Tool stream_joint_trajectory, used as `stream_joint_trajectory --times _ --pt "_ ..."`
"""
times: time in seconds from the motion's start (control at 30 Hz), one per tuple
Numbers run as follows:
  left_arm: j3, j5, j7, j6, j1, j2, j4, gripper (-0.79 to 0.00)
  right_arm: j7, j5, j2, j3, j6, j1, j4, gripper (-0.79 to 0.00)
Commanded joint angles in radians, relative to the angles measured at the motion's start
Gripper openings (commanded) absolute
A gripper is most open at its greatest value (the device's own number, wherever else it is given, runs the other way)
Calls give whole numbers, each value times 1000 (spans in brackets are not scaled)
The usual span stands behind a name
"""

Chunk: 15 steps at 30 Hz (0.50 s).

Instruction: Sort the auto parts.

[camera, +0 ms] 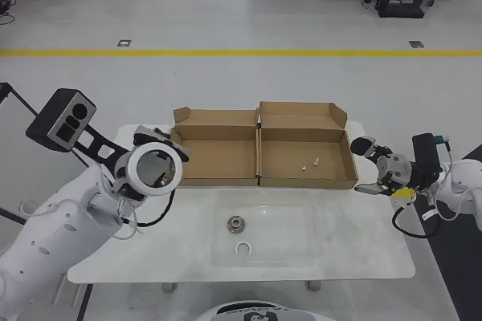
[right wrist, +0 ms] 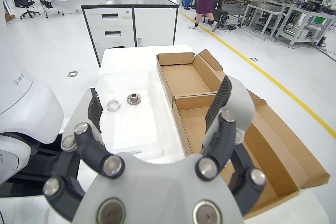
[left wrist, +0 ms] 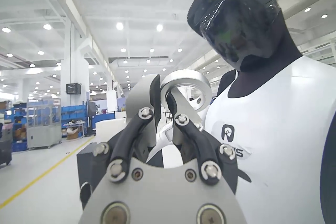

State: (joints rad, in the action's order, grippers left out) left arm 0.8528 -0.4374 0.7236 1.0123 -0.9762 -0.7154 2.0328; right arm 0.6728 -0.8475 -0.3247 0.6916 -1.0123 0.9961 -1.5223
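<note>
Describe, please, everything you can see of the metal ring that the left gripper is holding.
The metal ring is a wide, thick-walled band of smooth, silvery, machined-looking metal, with a small round hole through its side wall. It is held up in the air, tilted, by the left gripper, whose fingers pinch its wall, one outside and one passing through the opening. Nothing else touches it.

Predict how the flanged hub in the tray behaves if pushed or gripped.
The hub looks solid metal: probably rigid and heavy for its size. It sits flat on its flange in the tray, so likely slides rather than rolls. Shiny finish may be slippery.
</note>
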Motion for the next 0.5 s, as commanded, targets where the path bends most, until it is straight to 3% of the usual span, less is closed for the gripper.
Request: stream_joint_trajectory --times 0.0,0.2,0.3,0.47 --pt "0 6 -12 0 0 0 0 -785 1 0 0 0 0 0 0 0" --pt "-4 -10 -2 0 1 2 -4 -785 1 0 0 0 0 0 0 0" --pt "-55 -125 84 0 9 25 -58 -785 1 0 0 0 0 0 0 0" --pt "-136 -149 84 0 51 67 -138 -785 1 0 0 0 0 0 0 0"
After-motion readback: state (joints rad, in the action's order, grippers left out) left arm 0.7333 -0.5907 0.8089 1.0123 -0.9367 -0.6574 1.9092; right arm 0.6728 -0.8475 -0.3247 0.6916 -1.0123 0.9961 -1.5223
